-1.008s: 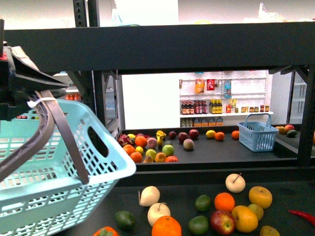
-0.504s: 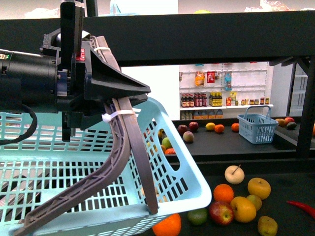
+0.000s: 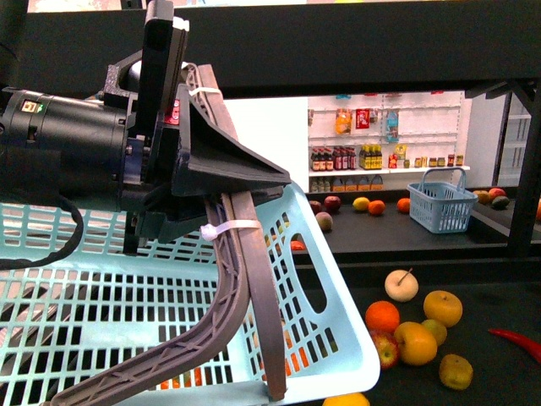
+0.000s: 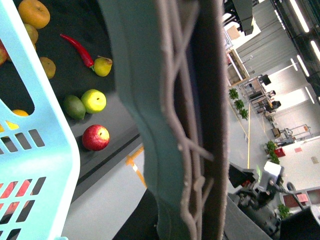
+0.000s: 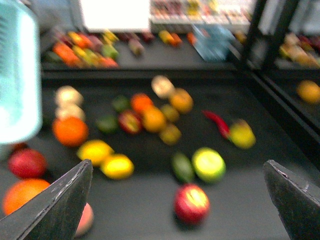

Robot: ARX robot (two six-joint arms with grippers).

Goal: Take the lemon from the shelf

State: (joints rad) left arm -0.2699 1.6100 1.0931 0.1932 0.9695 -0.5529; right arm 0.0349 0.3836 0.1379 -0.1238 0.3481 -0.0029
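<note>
Swinging across the front view, the left arm point(image 3: 59, 135) moves its pale blue basket point(image 3: 101, 288) rightward, so it now covers the left half of the shelf point(image 3: 499, 304), where loose fruit showed a second ago. The left tool point(image 3: 221, 203) is clenched on the basket's grey handle point(image 3: 254, 304). With the body camera blocked, the pick probably has to rely on the right wrist view. There the right tool point(image 5: 177, 165) hangs released and empty, fingers wide. The lemon point(image 5: 117, 166) seems to be the bright yellow oval on the near tray, just beside a yellow-orange fruit point(image 5: 95, 150) and not between the fingers. It lies flat, long axis roughly along the shelf's front lip. Blur hides which end is the stem.
</note>
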